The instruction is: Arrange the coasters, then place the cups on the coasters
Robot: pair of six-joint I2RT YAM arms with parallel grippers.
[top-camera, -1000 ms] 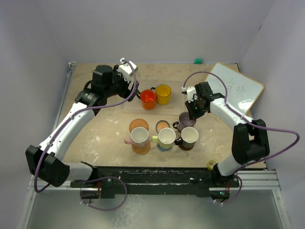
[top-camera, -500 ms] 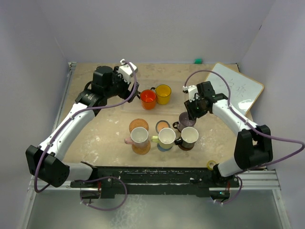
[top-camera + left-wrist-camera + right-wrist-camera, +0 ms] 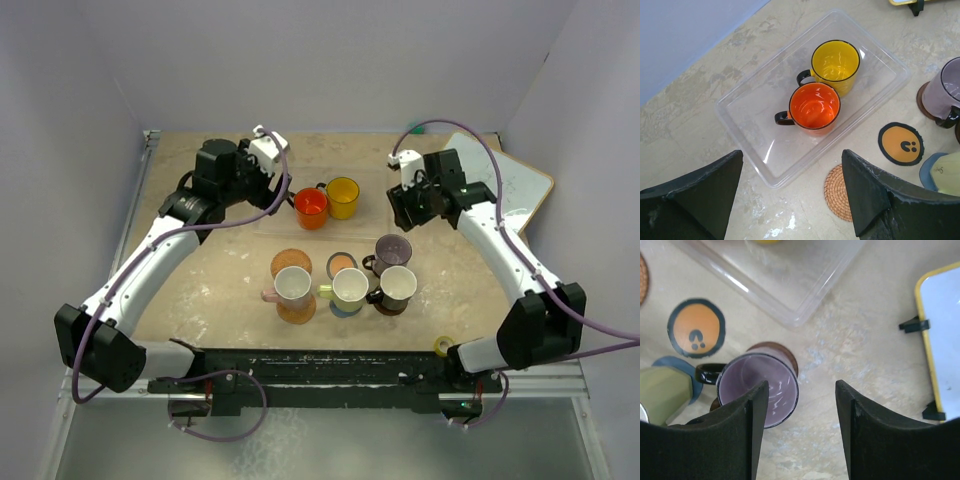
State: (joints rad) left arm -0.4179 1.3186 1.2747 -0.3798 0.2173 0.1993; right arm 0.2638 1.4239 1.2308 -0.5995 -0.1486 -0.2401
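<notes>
The mauve mug (image 3: pixel 759 388) sits on its coaster (image 3: pixel 781 352) under the spread right end effector (image 3: pixel 800 388); next, I reckon, the spread right end effector must grasp the yellow mug.

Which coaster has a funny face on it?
The orange coaster with the dark rim; two dark dots and a curved mark form the face. The woven coaster beside it is plain.

Mauve mug (image 3: pixel 759 390) upright on brown coaster (image 3: pixel 788 355), orange-centred coaster (image 3: pixel 696 328) bare, red-orange mug (image 3: pixel 814 107) just beside yellow mug (image 3: pixel 835 62)
</notes>
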